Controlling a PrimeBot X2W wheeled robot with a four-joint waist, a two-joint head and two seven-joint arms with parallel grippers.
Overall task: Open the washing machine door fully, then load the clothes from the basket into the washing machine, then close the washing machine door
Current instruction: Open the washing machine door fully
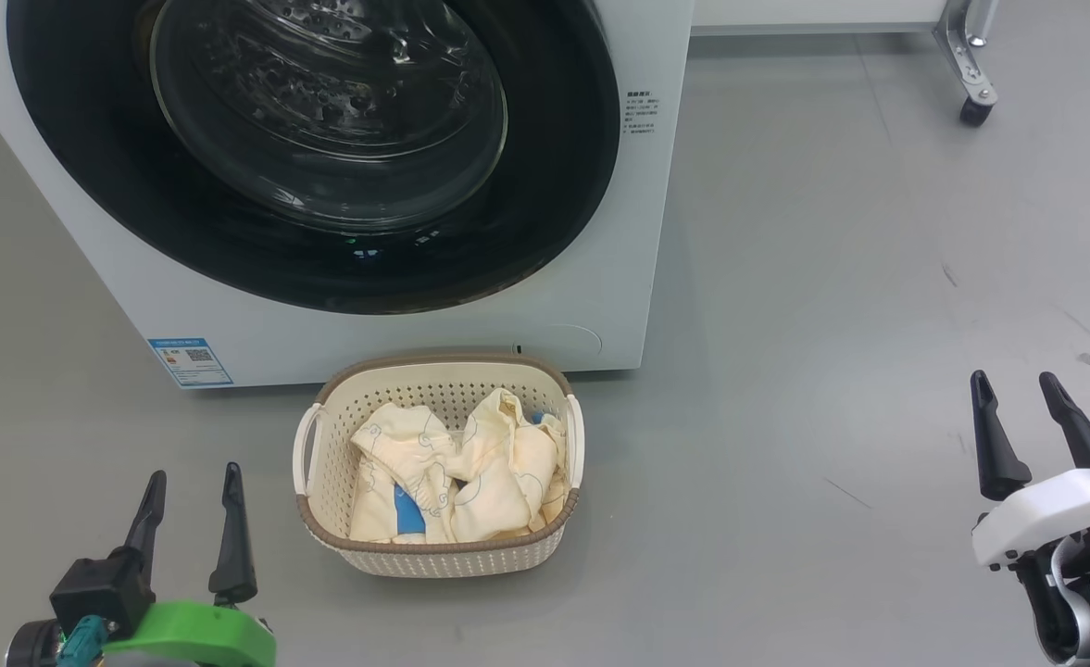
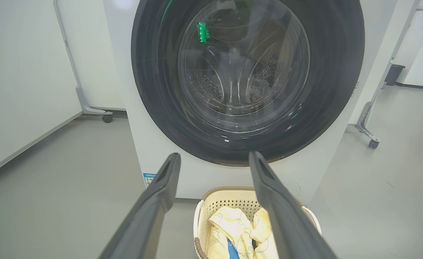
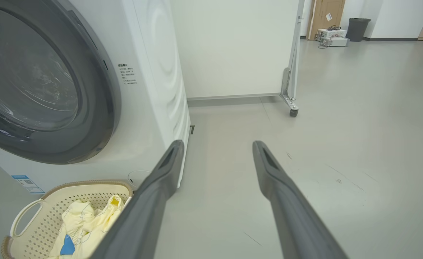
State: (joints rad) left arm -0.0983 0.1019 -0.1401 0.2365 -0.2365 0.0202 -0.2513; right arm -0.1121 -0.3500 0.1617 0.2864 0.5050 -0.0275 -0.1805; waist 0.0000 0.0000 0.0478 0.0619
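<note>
Empty and spread wide, your left gripper (image 1: 194, 474) and right gripper (image 1: 1014, 380) flank the basket (image 1: 443, 359) of clothes (image 1: 489, 472); the washing machine door (image 1: 554, 185) looks shut, so catch its rim first.

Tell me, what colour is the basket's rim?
Brown. The basket's rim shows best in the head view.

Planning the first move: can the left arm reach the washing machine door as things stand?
Probably yes. The left gripper is open and empty, pointing at the shut door with nothing standing between them. The basket sits lower, under the door's rim, not across the way.
</note>
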